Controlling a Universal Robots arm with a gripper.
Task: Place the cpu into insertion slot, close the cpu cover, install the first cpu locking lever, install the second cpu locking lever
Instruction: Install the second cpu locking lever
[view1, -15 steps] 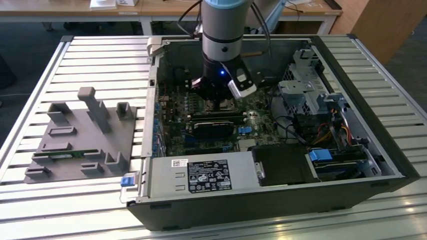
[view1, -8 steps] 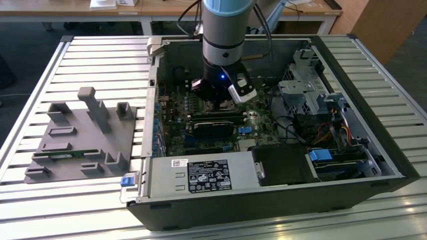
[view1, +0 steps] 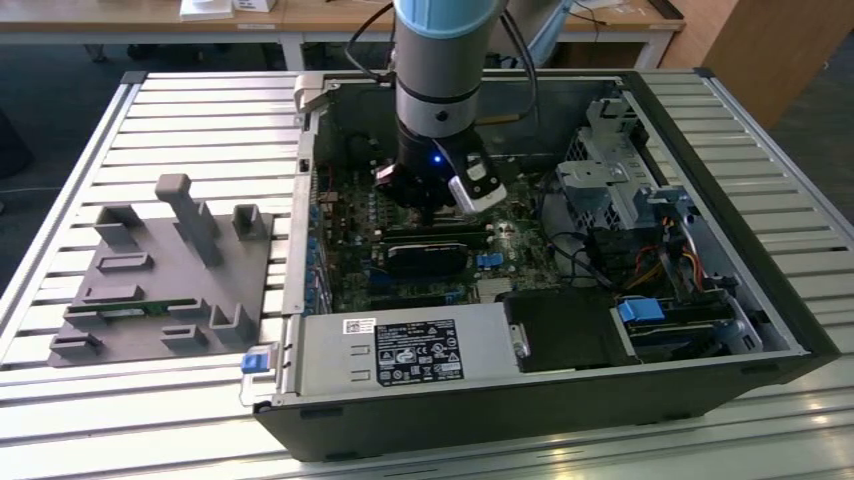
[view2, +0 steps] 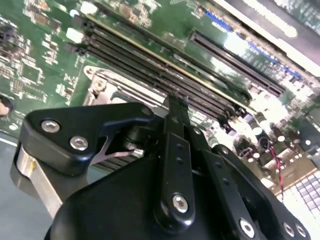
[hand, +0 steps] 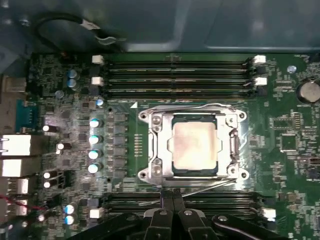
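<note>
Cpu (hand: 195, 146) seated just beyond tool (hand: 172, 202)

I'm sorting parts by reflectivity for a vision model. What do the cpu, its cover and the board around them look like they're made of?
The cpu top looks like matte, pale metal, with a soft even sheen. The cover looks like bright bare steel, glinting at its edges. The board looks like green lacquered circuit laminate, glossy, with fine traces.

Cpu (hand: 194, 145) top pale silvery-grey; cpu cover (hand: 159, 146) silver; board (hand: 295, 125) green w/ black memory slots (hand: 175, 70). Pincer (view2: 176, 107) black. Table (view1: 174, 100) pale grey, slatted.
</note>
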